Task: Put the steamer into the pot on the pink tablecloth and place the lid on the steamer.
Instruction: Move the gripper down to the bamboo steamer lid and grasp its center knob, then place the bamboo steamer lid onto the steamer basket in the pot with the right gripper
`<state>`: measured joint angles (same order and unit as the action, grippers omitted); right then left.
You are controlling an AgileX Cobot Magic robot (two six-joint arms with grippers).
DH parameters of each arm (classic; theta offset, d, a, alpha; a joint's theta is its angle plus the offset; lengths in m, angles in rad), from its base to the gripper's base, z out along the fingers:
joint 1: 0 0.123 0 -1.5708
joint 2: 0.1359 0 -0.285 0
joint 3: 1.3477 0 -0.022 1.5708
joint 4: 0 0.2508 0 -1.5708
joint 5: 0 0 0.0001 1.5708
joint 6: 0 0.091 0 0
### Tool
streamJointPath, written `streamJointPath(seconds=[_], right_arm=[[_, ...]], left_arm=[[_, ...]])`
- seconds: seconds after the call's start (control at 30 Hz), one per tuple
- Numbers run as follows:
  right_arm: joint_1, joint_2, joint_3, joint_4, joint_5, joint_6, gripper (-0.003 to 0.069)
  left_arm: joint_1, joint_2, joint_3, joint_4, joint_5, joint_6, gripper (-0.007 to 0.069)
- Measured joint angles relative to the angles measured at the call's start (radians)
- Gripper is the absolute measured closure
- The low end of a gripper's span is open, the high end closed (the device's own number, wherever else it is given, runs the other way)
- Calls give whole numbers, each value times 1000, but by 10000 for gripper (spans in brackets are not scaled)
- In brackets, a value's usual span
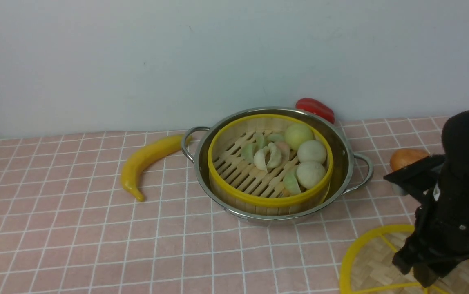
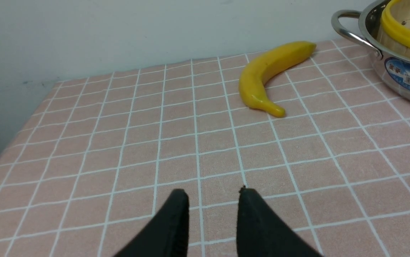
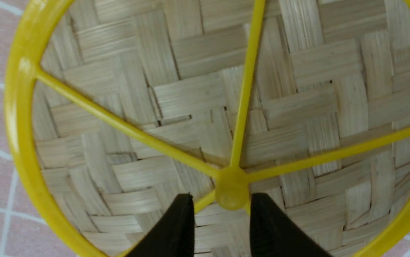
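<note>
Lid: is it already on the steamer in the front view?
No, the lid lies flat on the pink tablecloth, while the steamer stands uncovered in the pot.

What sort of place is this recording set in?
Probably a staged tabletop kitchen mock-up: pink grid tablecloth against a bare wall, steel pot holding a bamboo steamer, a banana beside it.

blue sticker (image 2: 409, 74) on pot (image 2: 371, 28), illegible

steamer (image 1: 267, 201) sits in pot (image 1: 342, 155); lid (image 1: 371, 261) lies flat on pink tablecloth (image 1: 75, 228).
</note>
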<state>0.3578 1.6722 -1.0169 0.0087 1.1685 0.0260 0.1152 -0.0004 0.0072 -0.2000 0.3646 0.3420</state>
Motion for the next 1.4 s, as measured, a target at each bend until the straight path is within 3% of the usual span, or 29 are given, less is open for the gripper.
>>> streamJointPath(seconds=[0.43,0.57,0.73,0.97,1.07,1.17,1.27,1.4], right_arm=[[0,84,-4,-15,-18,16,419],[0,84,-9,-9,-15,27,515],[0,61,-5,-14,-15,86,512],[0,-218,-1,-30,-33,150,512],[0,-307,-19,4,-59,113,512],[0,-351,-108,114,-87,-14,512],[11,-300,-215,174,-93,-124,512],[60,-154,-411,157,-94,-220,512]], left_arm=[[0,0,0,0,0,0,412],[0,0,0,0,0,0,408],[0,0,0,0,0,0,403],[0,0,0,1,0,0,391],[0,0,0,1,0,0,387],[0,0,0,1,0,0,384],[0,0,0,1,0,0,382],[0,0,0,1,0,0,382]])
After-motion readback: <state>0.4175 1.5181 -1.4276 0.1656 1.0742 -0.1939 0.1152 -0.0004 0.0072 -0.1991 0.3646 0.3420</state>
